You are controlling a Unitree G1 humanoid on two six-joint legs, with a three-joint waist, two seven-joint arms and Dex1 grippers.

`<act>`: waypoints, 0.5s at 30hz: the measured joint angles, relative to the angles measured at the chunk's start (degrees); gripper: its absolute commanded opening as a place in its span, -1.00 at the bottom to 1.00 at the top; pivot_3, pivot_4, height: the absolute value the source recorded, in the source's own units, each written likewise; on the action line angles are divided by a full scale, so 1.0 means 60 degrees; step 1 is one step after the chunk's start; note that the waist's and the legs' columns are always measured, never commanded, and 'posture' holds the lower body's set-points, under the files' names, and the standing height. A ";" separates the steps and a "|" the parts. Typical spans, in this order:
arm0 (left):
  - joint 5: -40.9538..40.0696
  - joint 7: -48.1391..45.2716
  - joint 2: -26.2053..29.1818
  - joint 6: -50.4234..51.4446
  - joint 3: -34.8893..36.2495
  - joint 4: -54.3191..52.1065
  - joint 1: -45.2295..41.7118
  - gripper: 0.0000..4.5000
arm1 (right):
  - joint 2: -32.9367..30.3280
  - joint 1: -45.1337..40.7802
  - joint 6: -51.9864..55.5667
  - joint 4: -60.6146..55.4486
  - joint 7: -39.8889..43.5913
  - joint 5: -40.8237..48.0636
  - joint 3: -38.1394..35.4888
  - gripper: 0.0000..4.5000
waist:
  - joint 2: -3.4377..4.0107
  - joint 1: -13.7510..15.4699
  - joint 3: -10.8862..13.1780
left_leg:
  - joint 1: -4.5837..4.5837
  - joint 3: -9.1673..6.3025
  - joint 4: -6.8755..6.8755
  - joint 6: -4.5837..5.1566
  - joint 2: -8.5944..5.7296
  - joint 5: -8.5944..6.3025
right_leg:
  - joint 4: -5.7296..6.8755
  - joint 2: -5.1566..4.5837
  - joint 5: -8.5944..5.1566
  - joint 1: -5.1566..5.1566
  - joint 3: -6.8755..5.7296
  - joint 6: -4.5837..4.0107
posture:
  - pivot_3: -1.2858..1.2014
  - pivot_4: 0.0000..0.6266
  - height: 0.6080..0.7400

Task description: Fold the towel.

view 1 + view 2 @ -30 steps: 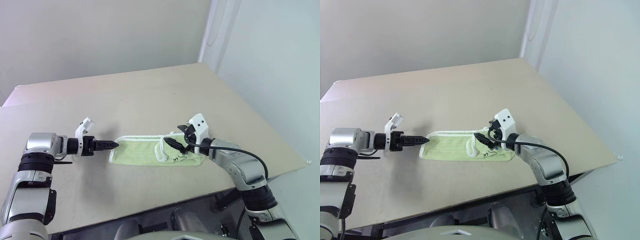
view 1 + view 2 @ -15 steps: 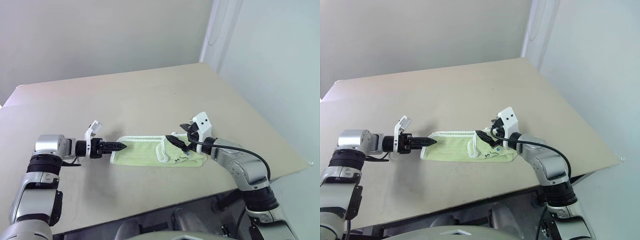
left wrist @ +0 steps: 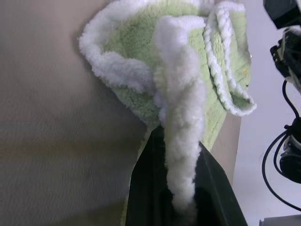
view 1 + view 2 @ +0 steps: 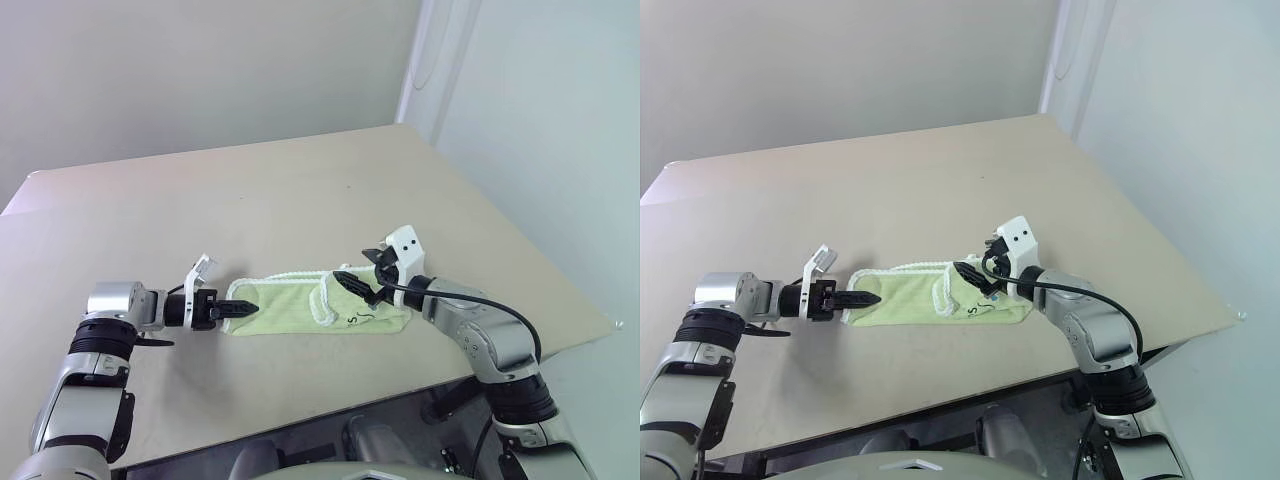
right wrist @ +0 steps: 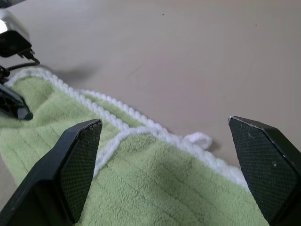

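Left gripper point(image 4: 236, 308) is pinching the towel point(image 4: 315, 306) edge – thin hold, risking slipping; right gripper point(image 4: 358, 285) is hovering spread above the towel.

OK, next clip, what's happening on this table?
A two-armed robot is folding a small light-green towel that lies in a narrow band on a beige table. The left gripper has its jaws shut on the towel's white-edged left end. The right gripper hovers with jaws open over the right end, near the white loop, gripping nothing.
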 measured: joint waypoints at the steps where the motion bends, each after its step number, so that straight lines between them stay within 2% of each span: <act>1: 0.0042 -0.0001 0.0108 -0.0085 -0.0029 0.0079 -0.0076 -0.99 | -0.0069 0.0054 0.0014 -0.0086 0.0064 0.0026 -0.0012 1.00 | -0.0001 -0.0001 0.0003 | -0.0002 0.0000 0.0000 0.0000 0.0000 0.0000 | 0.0002 0.0001 0.0000 -0.0004 0.0000 0.0000 | 0.03 -1.00 1.00; 8: 0.0118 -0.0083 0.0924 0.0177 -0.0110 0.0125 -0.0730 -0.99 | -0.0729 0.0780 0.0329 -0.1262 0.1041 0.0940 -0.0556 1.00 | -0.0017 -0.0034 0.0020 | -0.0010 -0.0001 -0.0026 0.0000 0.0002 0.0000 | -0.0013 0.0004 -0.0001 -0.0018 0.0000 0.0000 | 0.03 -1.00 1.00; 10: 0.0145 -0.0285 0.1417 0.0350 -0.0280 0.0133 -0.0765 -0.99 | -0.1136 0.1135 0.0353 -0.1645 0.1425 0.1249 -0.0717 1.00 | -0.0048 -0.0062 0.0039 | -0.0008 -0.0001 -0.0049 0.0000 0.0004 0.0000 | -0.0016 0.0007 -0.0002 -0.0028 0.0000 -0.0002 | 0.03 -1.00 1.00; 15: 0.0502 -0.0804 0.2306 0.0554 -0.1243 0.0310 -0.1188 -0.99 | -0.1616 0.1454 0.0368 -0.1956 0.1794 0.1583 -0.0947 1.00 | -0.0060 -0.0045 0.0044 | 0.0002 0.0001 -0.0075 0.0000 0.0005 0.0000 | -0.0026 0.0007 -0.0008 -0.0030 0.0001 -0.0012 | 0.03 -1.00 1.00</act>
